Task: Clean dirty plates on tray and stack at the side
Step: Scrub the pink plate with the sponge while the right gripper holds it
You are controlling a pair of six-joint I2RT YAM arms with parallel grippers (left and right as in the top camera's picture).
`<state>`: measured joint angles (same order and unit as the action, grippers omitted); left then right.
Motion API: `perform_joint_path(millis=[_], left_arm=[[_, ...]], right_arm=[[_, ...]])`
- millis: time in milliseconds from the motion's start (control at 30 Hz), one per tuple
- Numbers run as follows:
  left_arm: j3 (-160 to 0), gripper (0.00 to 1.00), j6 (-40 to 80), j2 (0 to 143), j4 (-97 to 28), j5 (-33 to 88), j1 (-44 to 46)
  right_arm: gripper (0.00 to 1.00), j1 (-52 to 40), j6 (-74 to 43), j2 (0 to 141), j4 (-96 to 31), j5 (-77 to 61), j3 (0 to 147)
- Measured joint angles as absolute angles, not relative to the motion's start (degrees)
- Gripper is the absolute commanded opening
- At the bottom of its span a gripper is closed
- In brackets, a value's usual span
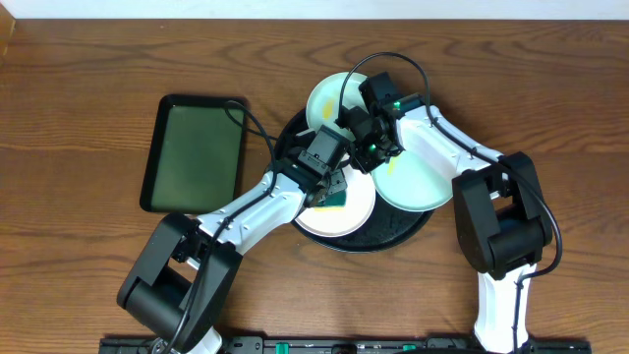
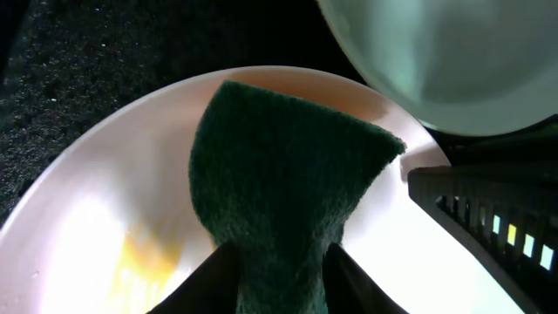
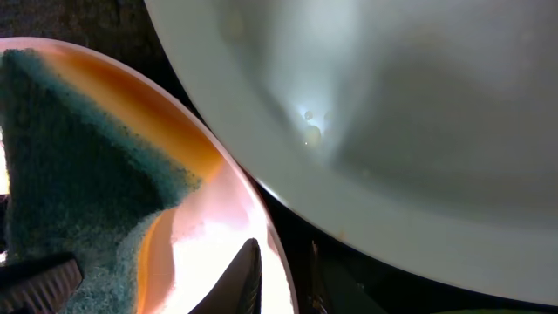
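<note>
A white plate (image 1: pixel 346 218) lies on the round black tray (image 1: pixel 393 236). My left gripper (image 1: pixel 332 185) is shut on a dark green sponge (image 2: pixel 279 174) and presses it onto the white plate (image 2: pixel 78 218), beside a yellow smear (image 2: pixel 144 257). My right gripper (image 1: pixel 371 157) is shut on the white plate's rim (image 3: pixel 275 253), one finger inside and one outside. One mint plate (image 1: pixel 421 177) lies tilted at the tray's right and also shows in the right wrist view (image 3: pixel 392 105). Another mint plate (image 1: pixel 329 96) lies at the tray's far edge.
A rectangular black tray with a dark green floor (image 1: pixel 195 152) lies on the wooden table to the left. The two arms meet close together over the round tray.
</note>
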<state>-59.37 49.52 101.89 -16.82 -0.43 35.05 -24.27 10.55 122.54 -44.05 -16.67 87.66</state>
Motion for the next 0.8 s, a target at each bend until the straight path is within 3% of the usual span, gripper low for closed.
perform_joint_path(millis=[167, 333, 800], left_arm=[[-59.4, 0.08, 49.5, 101.9, -17.6, -0.5, 35.0], [-59.7, 0.08, 49.1, 101.9, -21.2, -2.8, 35.1], [-59.7, 0.07, 49.1, 98.7, -25.5, -12.1, 35.4]], right_arm=[[0.14, -24.3, 10.6, 122.5, -44.1, -16.7, 87.7], [0.02, -24.3, 10.5, 122.5, -44.1, -16.8, 87.7], [0.02, -24.3, 10.5, 122.5, -44.5, -17.1, 87.7]])
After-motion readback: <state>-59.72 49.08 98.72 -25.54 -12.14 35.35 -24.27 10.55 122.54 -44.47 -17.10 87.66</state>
